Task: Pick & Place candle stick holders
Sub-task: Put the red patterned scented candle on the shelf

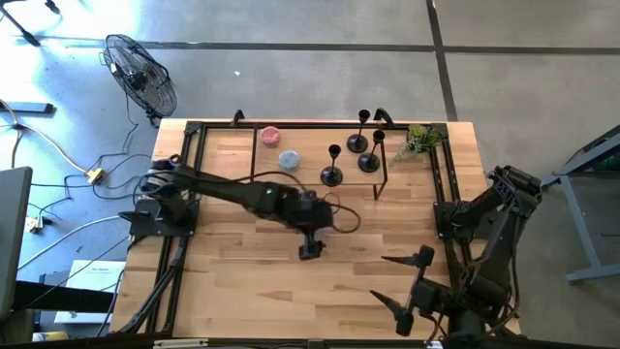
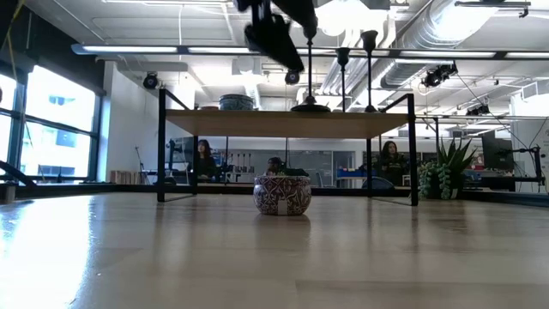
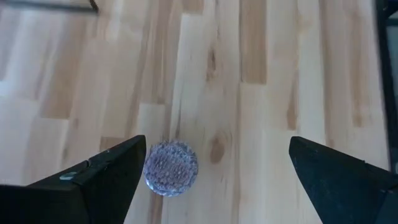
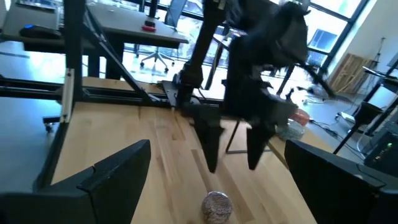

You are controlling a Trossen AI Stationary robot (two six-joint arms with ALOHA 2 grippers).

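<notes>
Three black candle stick holders (image 1: pixel 332 174), (image 1: pixel 368 160), (image 1: pixel 361 141) stand by their round bases on a raised wooden shelf (image 1: pixel 223 155) at the table's far side; in the low view their stems (image 2: pixel 343 77) rise above the shelf top. My left gripper (image 1: pixel 310 250) hangs open over the middle of the table, well above a small patterned round pot (image 3: pixel 171 168), nearer than the shelf. My right gripper (image 1: pixel 386 279) is open near the front right, pointing level toward the left gripper (image 4: pixel 233 158). Neither holds anything.
A pink pot (image 1: pixel 269 136) and a bluish pot (image 1: pixel 289 160) sit on the shelf's left part. A small green plant (image 1: pixel 418 141) stands at the far right. The shelf's black frame legs (image 2: pixel 161 146) stand on the table. Bare wood lies along the near side.
</notes>
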